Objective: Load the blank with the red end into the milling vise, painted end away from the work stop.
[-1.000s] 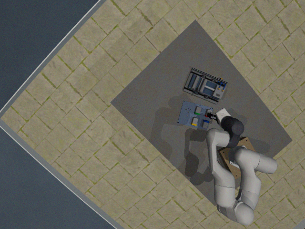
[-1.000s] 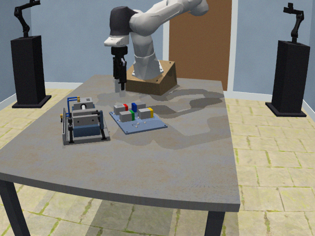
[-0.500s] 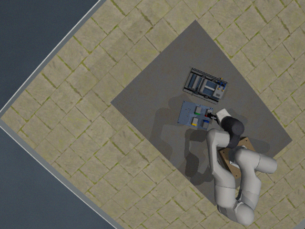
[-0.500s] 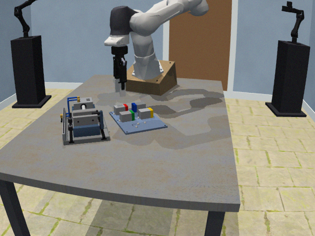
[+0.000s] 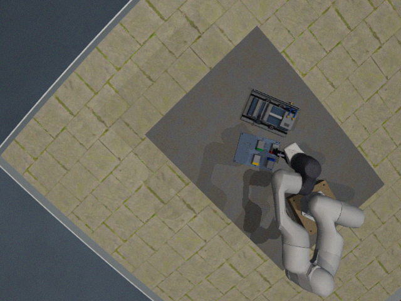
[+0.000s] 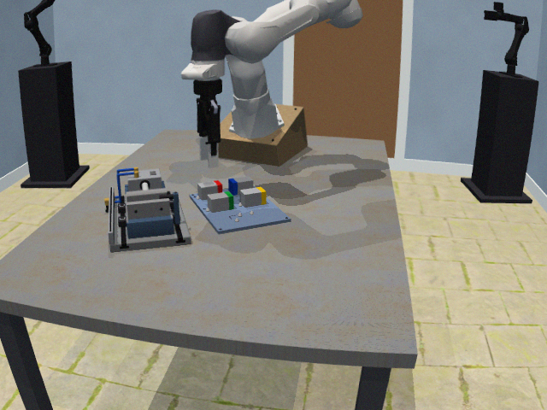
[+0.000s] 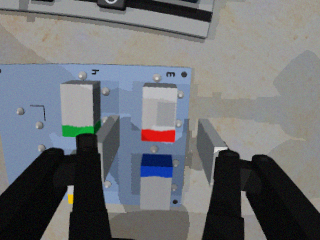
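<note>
From the top, the milling vise is seen beside the infeed plate, with no blank seated between its jaws. The blank with the red end is found on the plate, partly covered by the gripper.

In the exterior view, the gripper is held pointing down, well above the plate, and nothing is carried by it. All four blanks are seen on the plate: besides the red one, the green-ended blank, the blue-ended blank and the yellow-ended blank. The three others are already where they are wanted.

In the wrist view, the fingers are seen parted, with a gap wider than the red-ended blank and nothing gripped. The approach seems to be under way, the fingers being roughly lined up across that blank's sides but not lowered around it. Grasping, lifting, transfer, seating against fixed jaw and work stop, release and withdrawal are all left to be done.
</note>
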You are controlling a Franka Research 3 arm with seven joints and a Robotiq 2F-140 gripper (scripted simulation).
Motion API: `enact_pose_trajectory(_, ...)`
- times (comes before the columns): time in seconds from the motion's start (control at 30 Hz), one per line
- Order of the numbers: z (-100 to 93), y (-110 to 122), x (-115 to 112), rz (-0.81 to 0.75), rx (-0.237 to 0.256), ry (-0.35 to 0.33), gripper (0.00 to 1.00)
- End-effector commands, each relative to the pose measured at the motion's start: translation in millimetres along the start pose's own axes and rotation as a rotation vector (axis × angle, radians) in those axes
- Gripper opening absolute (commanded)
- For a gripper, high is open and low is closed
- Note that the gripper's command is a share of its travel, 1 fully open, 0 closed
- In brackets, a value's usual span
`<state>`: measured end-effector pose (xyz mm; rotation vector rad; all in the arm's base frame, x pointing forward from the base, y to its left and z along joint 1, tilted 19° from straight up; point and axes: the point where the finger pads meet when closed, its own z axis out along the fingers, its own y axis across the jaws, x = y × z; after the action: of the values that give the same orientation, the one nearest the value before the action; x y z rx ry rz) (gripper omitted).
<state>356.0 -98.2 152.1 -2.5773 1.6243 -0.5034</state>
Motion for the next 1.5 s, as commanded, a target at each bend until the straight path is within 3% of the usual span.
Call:
enact_pose_trajectory(0.0,-0.5,0.9,-0.6,0.007,-0.001,-0.002,0.44)
enact_pose_trajectory(0.17,-0.5,0.9,-0.6,0.007,-0.001,-0.002,0.44)
enact_pose_trajectory(0.33,29.9,0.1,-0.4,0.007,-0.001,-0.002,0.44)
enact_pose_trajectory(0.73,29.9,0.1,-0.4,0.007,-0.001,-0.002,0.44)
enact_pose_trajectory(0.9,74.4,0.0,-0.5,0.007,-0.001,-0.002,0.44)
enact_pose_trajectory(1.47,81.7,-1.1,0.6,0.007,-0.001,-0.002,0.44)
